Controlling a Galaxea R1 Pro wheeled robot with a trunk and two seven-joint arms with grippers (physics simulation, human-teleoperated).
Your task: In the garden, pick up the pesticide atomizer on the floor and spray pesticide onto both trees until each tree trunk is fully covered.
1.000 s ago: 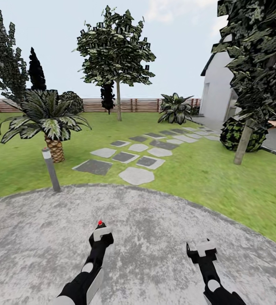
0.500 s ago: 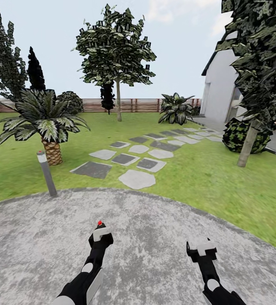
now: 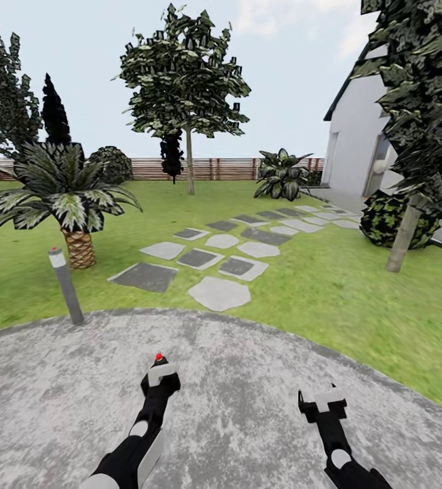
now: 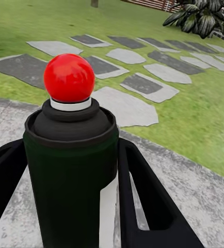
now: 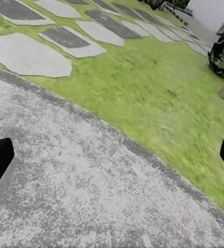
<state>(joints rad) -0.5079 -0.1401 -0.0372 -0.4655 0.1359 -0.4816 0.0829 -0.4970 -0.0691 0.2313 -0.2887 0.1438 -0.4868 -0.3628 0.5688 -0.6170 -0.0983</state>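
The left gripper (image 3: 159, 380) pinches the pesticide atomizer (image 4: 70, 170) above the grey paved circle (image 3: 248, 380), short of the stepping stones (image 3: 218, 293); the right gripper (image 3: 322, 401) hangs spread and empty

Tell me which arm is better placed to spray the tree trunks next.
Left. Its end effector is already shut on the pesticide atomizer, red dot on top, pointing toward the lawn. The right end effector is open and holds nothing. Both tree trunks look too far off yet.

Both arms are reaching forward and low; the left gripper (image 3: 160, 375) is clamping the pesticide atomizer (image 4: 70, 155), the right gripper (image 3: 322, 399) is spread wide.
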